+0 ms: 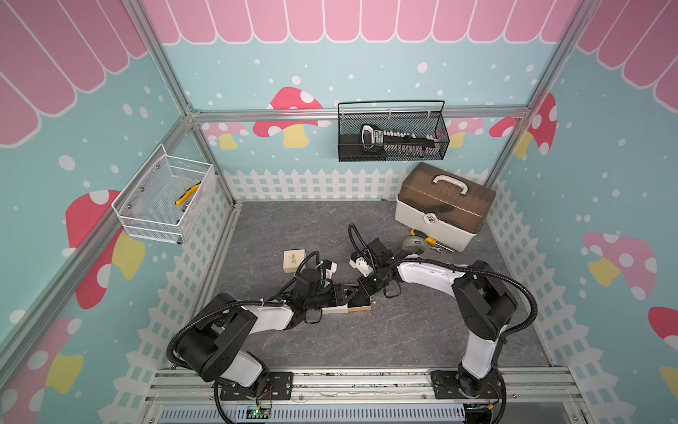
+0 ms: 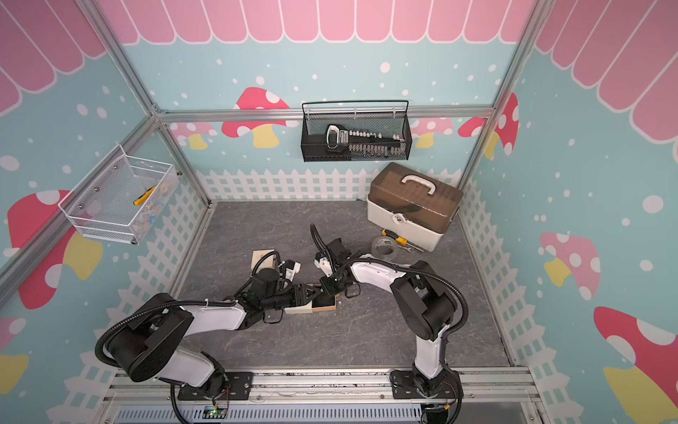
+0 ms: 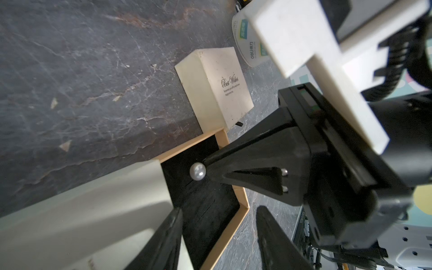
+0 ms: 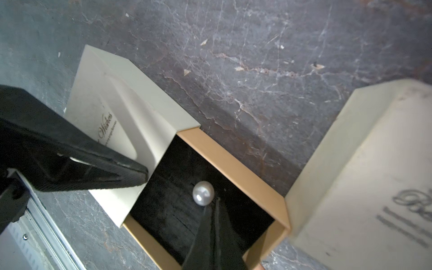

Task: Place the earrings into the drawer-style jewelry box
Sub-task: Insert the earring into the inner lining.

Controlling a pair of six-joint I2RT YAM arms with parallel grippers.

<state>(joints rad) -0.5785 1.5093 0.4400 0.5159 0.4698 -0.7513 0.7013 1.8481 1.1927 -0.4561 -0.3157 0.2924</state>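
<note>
While earring (image 4: 203, 193) is held over drawer (image 4: 231, 161), contact with lining (image 4: 163, 205) cannot be determined; release judged next.
- Right gripper (image 4: 216, 204): jaws pressed together, earring pinched at tips, post hidden.
- Left gripper (image 3: 219, 210): jaws part-spread, one finger (image 4: 112, 168) laid on sleeve (image 4: 140, 93), judged to prevent sliding.
- Earring: round, glossy pearl.
- Lining: black, matte, velvety.
- Drawer walls: tan card.
- Sleeve: cream card, square-edged.

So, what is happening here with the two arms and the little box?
The right gripper, shut, holds a pearl earring at its tips, over the black lining of the pulled-out drawer of the jewelry box. The left gripper, jaws apart, has one finger lying on the box's cream sleeve. The earring is not released yet. A second, closed cream box stands nearby.
</note>
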